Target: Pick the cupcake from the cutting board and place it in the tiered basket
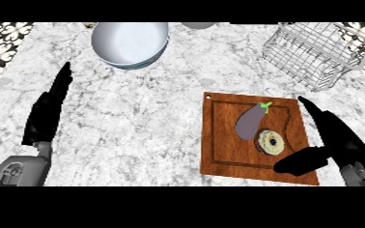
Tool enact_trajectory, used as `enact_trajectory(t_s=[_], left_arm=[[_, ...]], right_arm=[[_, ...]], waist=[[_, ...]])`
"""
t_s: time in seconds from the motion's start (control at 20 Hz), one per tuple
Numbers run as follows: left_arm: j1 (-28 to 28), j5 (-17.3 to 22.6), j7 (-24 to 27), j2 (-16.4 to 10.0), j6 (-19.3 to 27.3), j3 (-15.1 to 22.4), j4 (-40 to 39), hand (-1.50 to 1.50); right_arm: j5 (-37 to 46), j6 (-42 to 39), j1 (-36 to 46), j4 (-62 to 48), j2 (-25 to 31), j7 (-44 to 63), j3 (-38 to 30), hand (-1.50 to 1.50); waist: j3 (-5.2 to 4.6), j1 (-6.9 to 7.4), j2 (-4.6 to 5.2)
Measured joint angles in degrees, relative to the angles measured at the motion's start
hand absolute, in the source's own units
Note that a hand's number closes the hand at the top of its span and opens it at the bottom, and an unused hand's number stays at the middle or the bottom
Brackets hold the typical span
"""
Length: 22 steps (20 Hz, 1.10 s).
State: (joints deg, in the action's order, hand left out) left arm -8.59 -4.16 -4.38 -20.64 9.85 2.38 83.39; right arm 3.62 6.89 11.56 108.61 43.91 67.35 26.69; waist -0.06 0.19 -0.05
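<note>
resting on the brown wooden cutting board (pixel 222 145), the small round cupcake with pale frosting (pixel 271 142) sits just left of the black right hand (pixel 341 142), in the gap between its straight fingers (pixel 321 118) on the far side and its thumb (pixel 303 162) on the near side; no contact with either can be made out. this hand is spread wide open and has hold of nothing, its fingers running along the board's right edge and its thumb lying over the board's near right corner. a purple eggplant with a green stem (pixel 251 121) lies on the same board, left of those fingers and just beside the cupcake, though whether the two touch cannot be told. the white wire tiered basket (pixel 314 53) stands well beyond the right fingertips on the white marble counter (pixel 143 116). the black left hand (pixel 44 113) rests at the left side, straight and holding nothing, well apart from the board. beyond it and to its right sits a single round pale bowl (pixel 130 43).
</note>
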Motion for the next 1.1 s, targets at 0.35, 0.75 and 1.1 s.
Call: enact_trajectory(t_s=[0.35, 0.75, 1.1], left_arm=[[1.1, -0.6, 1.1, 0.8, -0.6, -0.5, 0.2, 0.00], [-0.3, -0.9, 1.2, 1.4, -1.3, -1.5, -1.3, 0.00], [-0.6, -1.7, 0.6, 2.0, -1.8, -1.9, -1.0, 0.00]], right_arm=[[5.3, -1.0, 0.7, -1.3, -4.1, 0.8, 2.3, -1.50], [7.0, -2.2, -0.9, -3.8, -7.7, 0.6, 1.9, -1.50], [9.2, -3.6, -0.9, -8.4, -11.6, -0.7, 0.8, -1.50]], waist=[[0.00, 0.04, 0.00], [0.00, -0.16, 0.02], [0.02, -0.06, 0.04]])
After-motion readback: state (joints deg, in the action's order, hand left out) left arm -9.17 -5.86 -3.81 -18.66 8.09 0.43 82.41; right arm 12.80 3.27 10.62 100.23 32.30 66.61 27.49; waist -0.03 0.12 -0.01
